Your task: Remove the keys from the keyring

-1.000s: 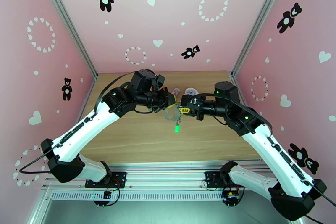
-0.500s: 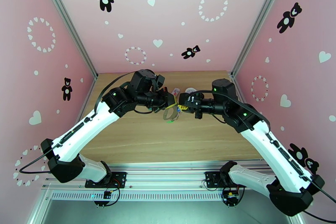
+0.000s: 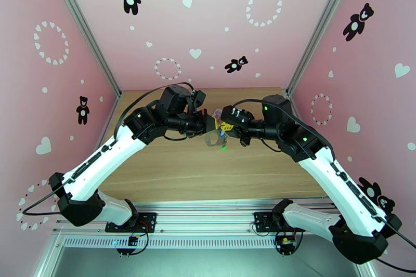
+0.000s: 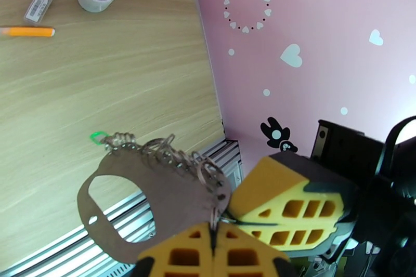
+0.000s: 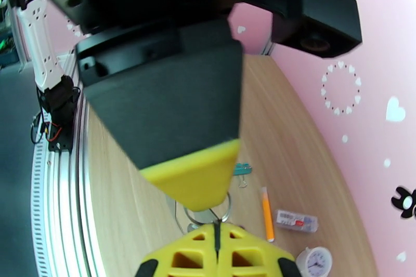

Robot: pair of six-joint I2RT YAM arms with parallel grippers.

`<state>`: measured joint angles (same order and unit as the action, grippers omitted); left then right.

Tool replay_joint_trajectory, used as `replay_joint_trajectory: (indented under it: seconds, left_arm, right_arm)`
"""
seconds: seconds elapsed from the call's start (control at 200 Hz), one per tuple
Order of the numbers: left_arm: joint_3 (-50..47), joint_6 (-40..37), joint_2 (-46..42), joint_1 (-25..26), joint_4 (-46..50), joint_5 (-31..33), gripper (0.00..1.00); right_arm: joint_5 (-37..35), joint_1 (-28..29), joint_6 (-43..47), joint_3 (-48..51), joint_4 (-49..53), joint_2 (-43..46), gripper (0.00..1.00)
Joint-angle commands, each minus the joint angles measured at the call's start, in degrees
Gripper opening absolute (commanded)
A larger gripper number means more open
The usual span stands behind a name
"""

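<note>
Keyring (image 3: 211, 139) pinched in mid-air between 2 closed claws.
Pink walls (image 3: 208, 23) printed with bears and hearts enclose a wooden table (image 3: 182, 174). Above it the left claw (image 4: 213, 227) is clamped on the keyring's grey edge. The right claw (image 5: 216, 227) is shut on 1 of its small metal rings, the 2 tips almost meeting. The green key (image 4: 96, 137) dangles at the far end. 1 second ago the right claw was partly open and the green key hung lower.

Keyring (image 4: 179, 195) aloft above the tabletop's middle
Grey-brown oval loop; small metal rings line one rim, green key (image 4: 96, 137) at their end.
</note>
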<state>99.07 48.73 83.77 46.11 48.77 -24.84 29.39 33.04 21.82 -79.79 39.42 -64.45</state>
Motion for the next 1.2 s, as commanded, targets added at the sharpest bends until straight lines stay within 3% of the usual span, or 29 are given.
replay_joint_trajectory:
  seconds: [0.0, 0.125, 0.27, 0.46, 0.666, 0.901, 1.196]
  left_arm:
    - [-0.7, -4.7, -3.2, -1.8, 3.1, -1.9, 0.00]
    - [0.1, -6.5, -2.9, -2.1, 2.8, -2.0, 0.00]
    - [2.3, -9.5, -2.9, -2.5, 4.5, -0.7, 0.22]
    - [1.9, -13.5, -6.8, -5.1, 5.1, 4.7, 0.33]
    - [-11.5, -25.0, -16.5, -5.1, -9.5, 10.0, 0.38]
    - [-34.7, -41.8, -28.7, -3.9, -34.6, 6.0, 0.42]
    - [-41.8, -55.4, -26.8, -1.1, -42.1, 6.7, 0.43]
  right_arm:
    - [-3.0, -0.5, -7.5, -4.0, 2.3, -1.5, 0.00]
    - [2.7, -0.4, -11.9, -5.7, 2.4, -3.9, 0.00]
    - [4.7, -0.4, -17.3, -6.2, 2.7, -5.1, 0.00]
    - [7.1, -0.4, -27.1, -6.7, 2.5, -5.4, 0.00]
    - [11.1, -0.4, -40.7, -6.2, 2.6, -8.0, 0.00]
    - [13.0, -0.5, -47.4, -6.2, 3.1, -8.9, 0.00]
    - [16.4, -0.5, -46.6, -8.1, 6.2, -10.6, 0.00]
